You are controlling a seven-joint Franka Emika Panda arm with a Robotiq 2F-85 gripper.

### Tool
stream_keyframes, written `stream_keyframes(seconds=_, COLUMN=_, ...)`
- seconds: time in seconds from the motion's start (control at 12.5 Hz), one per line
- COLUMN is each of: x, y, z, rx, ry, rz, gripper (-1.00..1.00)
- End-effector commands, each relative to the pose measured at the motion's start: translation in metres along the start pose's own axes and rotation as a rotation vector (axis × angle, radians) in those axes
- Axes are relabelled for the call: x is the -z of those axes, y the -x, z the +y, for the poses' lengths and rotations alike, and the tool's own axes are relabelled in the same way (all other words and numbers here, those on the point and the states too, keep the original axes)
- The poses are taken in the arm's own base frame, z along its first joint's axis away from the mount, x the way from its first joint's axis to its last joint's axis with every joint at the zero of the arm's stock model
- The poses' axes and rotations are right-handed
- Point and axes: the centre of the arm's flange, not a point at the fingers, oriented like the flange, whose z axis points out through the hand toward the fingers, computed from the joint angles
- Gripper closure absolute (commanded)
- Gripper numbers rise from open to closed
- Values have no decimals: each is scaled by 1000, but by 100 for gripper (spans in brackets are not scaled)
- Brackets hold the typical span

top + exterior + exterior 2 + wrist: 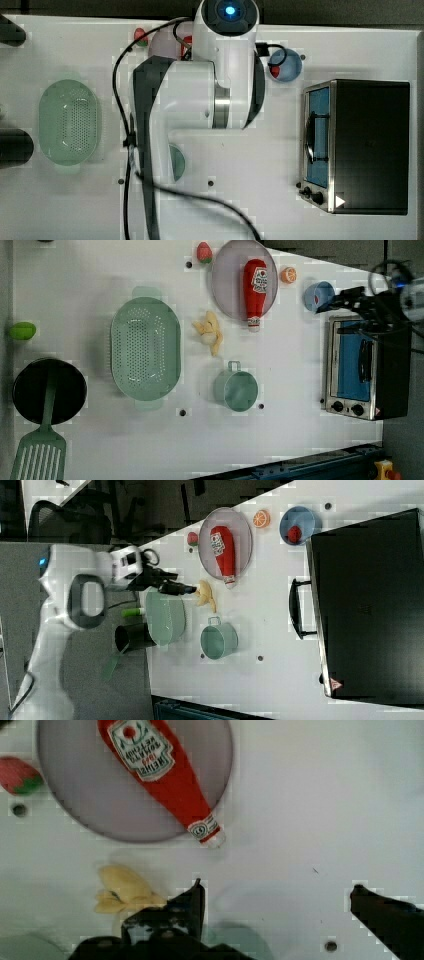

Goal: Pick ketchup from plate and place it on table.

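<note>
The ketchup lies flat on the plate near the bench's far edge, its cap poking over the rim. It looks light, slim and possibly squashy. The claw is spread wide and empty; gripping across the labelled belly seems safest.
</note>
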Motion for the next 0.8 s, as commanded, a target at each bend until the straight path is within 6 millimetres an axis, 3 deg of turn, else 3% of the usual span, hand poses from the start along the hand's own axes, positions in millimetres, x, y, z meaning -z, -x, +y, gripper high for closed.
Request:
stream_keyframes(seconds=0.08, x=-8, y=-10, z=-27, rx=223, ry=-5, rz=31, gripper=-100)
stream_keyframes(seconds=0.4, x=-54, y=-33, z=-59, rx=399, ry=56, rz=41, gripper=-100)
stream_keyframes(seconds=0.8, x=-121, y=-53, z=-96, rx=471, ry=68, rz=103, gripper=-100)
